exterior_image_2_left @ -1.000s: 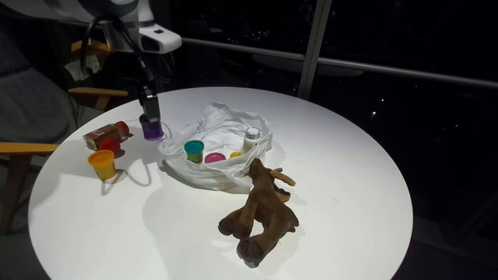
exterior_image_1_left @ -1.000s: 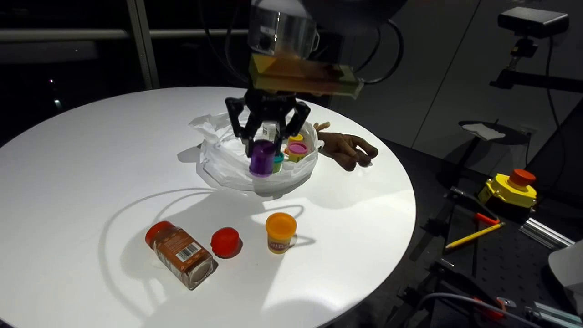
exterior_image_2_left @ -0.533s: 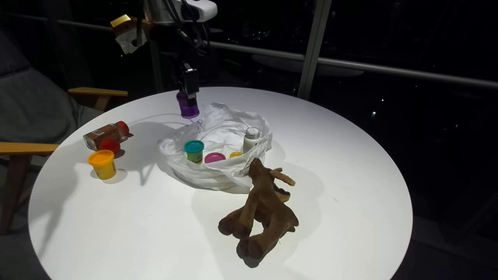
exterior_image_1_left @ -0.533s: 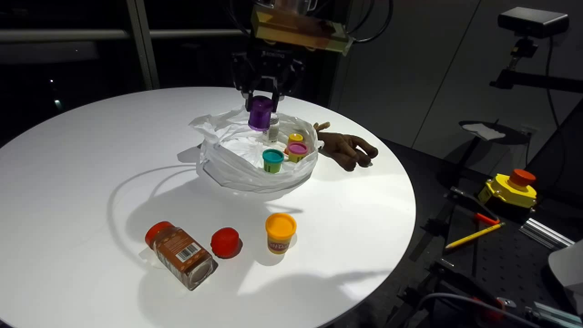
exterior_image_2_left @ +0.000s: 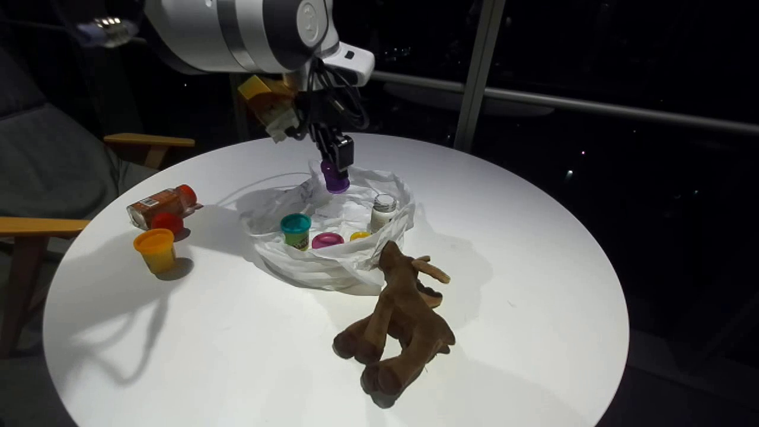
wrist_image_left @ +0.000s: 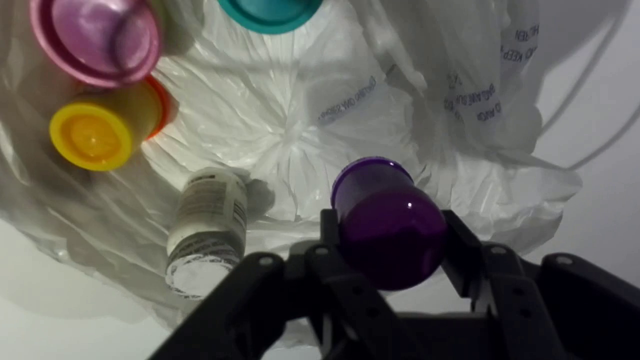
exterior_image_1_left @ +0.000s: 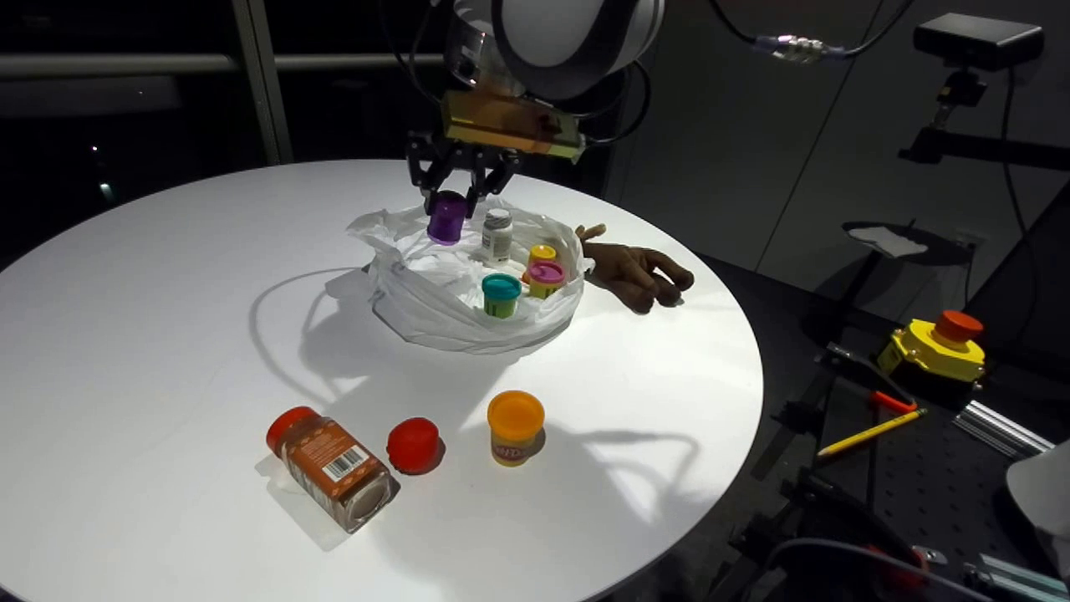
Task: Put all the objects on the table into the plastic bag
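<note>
- Pinching the purple jar [exterior_image_1_left: 446,221], the hand [exterior_image_1_left: 450,206] hangs over the bag [exterior_image_1_left: 435,316].
- Inside: teal jar [exterior_image_1_left: 501,296], pink jar [exterior_image_1_left: 547,279], yellow jar [wrist_image_left: 102,129], bottle [exterior_image_1_left: 496,237].
- Outside, on the desk [exterior_image_1_left: 167,293]: red-capped jar [exterior_image_1_left: 334,466], ball [exterior_image_1_left: 413,445], orange jar [exterior_image_1_left: 514,428], toy [exterior_image_2_left: 410,308].

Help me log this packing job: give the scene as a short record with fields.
Held: translucent purple jar, in black claw
Below it: open translucent white plastic bag
Inside bag: teal-lidded tub, pink-lidded tub, yellow-lidded tub, white plastic bottle
Outside, on round white table: orange-lidded tub, red ball, red-capped brown-labelled jar, brown plush toy
</note>
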Action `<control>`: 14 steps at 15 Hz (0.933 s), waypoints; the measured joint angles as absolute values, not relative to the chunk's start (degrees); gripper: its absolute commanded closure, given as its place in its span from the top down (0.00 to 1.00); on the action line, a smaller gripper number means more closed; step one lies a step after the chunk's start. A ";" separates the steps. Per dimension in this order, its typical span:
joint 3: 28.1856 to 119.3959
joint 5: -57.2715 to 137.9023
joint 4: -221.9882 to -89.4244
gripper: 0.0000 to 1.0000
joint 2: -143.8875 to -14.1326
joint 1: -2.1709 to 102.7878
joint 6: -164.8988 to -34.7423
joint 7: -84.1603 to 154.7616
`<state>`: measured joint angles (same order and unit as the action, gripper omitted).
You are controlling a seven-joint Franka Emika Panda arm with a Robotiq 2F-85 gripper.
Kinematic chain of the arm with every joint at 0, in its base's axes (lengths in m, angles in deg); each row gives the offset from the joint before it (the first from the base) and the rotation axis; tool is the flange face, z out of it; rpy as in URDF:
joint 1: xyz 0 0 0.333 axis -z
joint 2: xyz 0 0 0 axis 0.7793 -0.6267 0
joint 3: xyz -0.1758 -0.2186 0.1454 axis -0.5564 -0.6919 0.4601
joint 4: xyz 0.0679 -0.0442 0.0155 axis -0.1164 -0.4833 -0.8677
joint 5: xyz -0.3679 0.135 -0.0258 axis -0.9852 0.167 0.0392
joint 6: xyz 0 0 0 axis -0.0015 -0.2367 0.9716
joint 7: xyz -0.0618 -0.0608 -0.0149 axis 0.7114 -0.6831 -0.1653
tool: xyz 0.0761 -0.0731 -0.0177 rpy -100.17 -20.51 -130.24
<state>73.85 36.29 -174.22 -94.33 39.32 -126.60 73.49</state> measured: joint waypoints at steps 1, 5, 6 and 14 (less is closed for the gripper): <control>73.19 36.30 -172.45 0.20 -96.09 39.11 -126.82 73.08; 71.16 36.30 -164.98 0.20 -103.60 38.46 -126.19 71.08; 70.72 36.30 -163.18 0.20 -105.41 38.34 -125.73 70.53; 68.24 36.30 -152.85 1.00 -111.86 36.87 -119.90 68.57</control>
